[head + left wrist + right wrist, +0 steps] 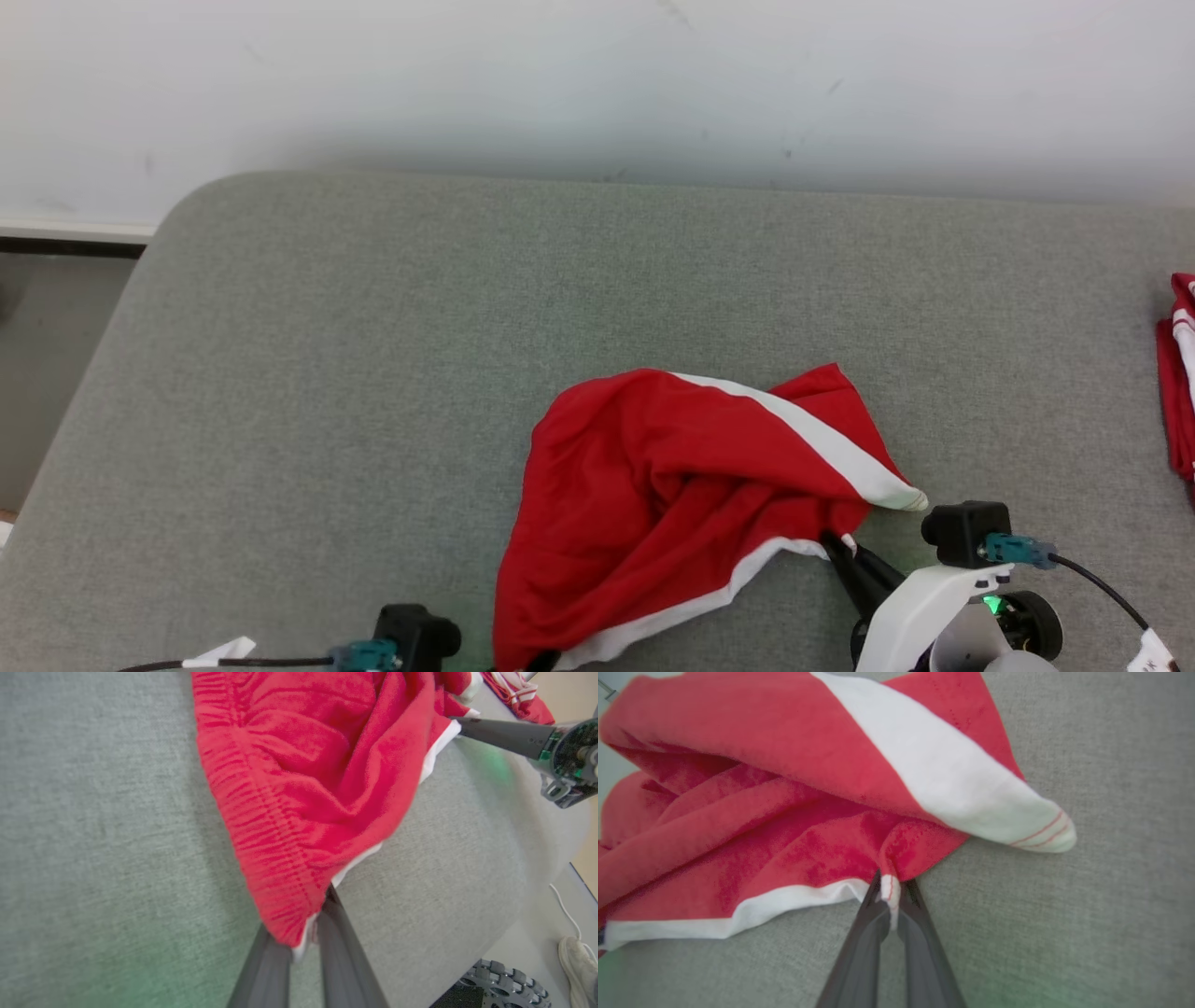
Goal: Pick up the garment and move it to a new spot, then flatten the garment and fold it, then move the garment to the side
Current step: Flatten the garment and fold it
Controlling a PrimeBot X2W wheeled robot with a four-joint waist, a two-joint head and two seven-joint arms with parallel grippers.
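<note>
Garment (653,476) lies crumpled just ahead of the left gripper (309,931), clenched on its waistband end, and the right gripper (889,895), clenched on a hem corner — near edge slung between them.

No writing can be read anywhere (the white cable tag (222,651) is too small to tell).

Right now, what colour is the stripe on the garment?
White stripe on the red garment; right wrist view shows it best.
</note>
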